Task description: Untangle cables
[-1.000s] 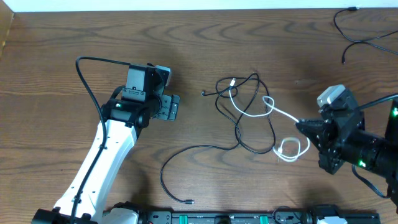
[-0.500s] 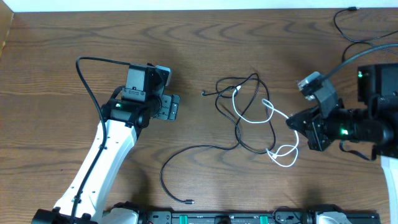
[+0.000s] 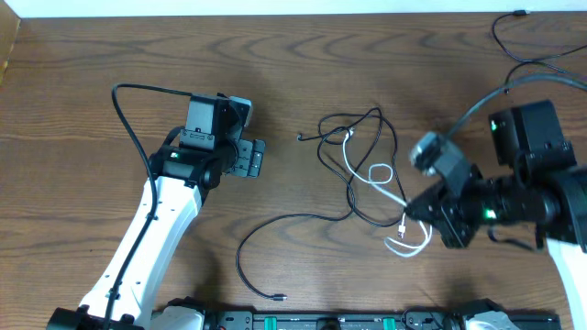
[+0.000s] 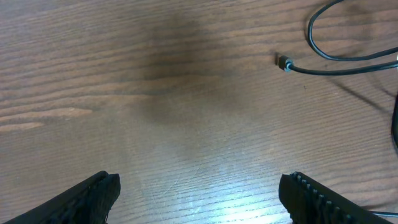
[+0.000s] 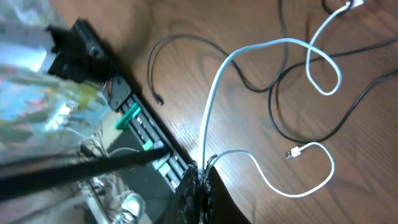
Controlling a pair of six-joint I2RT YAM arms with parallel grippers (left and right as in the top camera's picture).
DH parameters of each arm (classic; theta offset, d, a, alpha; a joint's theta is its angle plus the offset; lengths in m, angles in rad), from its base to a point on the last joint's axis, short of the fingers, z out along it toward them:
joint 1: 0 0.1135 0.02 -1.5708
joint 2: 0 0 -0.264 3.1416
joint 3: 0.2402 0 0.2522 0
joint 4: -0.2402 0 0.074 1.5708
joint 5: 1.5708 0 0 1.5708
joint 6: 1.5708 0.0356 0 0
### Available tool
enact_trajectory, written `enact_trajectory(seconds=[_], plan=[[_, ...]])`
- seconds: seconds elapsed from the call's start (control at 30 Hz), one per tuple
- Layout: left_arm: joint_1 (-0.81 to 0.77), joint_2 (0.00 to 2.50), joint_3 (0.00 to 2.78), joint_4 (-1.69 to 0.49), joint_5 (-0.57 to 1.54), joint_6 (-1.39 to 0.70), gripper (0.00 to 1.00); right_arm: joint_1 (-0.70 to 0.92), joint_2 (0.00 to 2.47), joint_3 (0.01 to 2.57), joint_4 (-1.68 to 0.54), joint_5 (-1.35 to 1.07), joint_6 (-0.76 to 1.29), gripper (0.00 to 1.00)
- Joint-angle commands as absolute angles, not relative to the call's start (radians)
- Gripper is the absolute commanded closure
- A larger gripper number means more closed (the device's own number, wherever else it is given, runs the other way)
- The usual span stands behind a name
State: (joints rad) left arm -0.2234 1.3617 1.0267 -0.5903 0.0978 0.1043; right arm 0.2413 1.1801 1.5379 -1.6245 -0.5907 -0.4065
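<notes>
Overhead: right gripper [image 3: 409, 210] pinches white cable [image 5: 267, 42], tangled among black cables [image 3: 312, 215]. Left gripper [image 3: 259, 158] wide, empty; stray cord [image 3: 550, 60], two o'clock.

No text, label or number is legible, as far as the blur allows.

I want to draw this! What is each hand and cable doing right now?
Left hand, open, holding nothing, over the table.
Right hand, shut on the white cable.
White cable, gripped, looped among the black cables.
Black cables, lying on the table, tangled with the white one.
</notes>
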Motion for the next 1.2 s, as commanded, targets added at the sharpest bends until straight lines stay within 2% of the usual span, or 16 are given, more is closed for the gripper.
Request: enact_trajectory(seconds=[0.0, 0.53, 1.17], plan=[[-0.220, 1.365, 1.036, -0.591, 0.085, 0.099, 0.13, 0.257, 1.129, 1.539, -1.635, -0.600, -0.469, 0.99], [-0.220, 1.365, 1.036, -0.591, 0.085, 0.099, 0.13, 0.271, 1.139, 1.502, -1.547, -0.718, -0.452, 0.99], [-0.220, 1.365, 1.036, -0.591, 0.085, 0.099, 0.13, 0.632, 1.210, 1.449, -1.321, -0.653, -0.285, 0.99]])
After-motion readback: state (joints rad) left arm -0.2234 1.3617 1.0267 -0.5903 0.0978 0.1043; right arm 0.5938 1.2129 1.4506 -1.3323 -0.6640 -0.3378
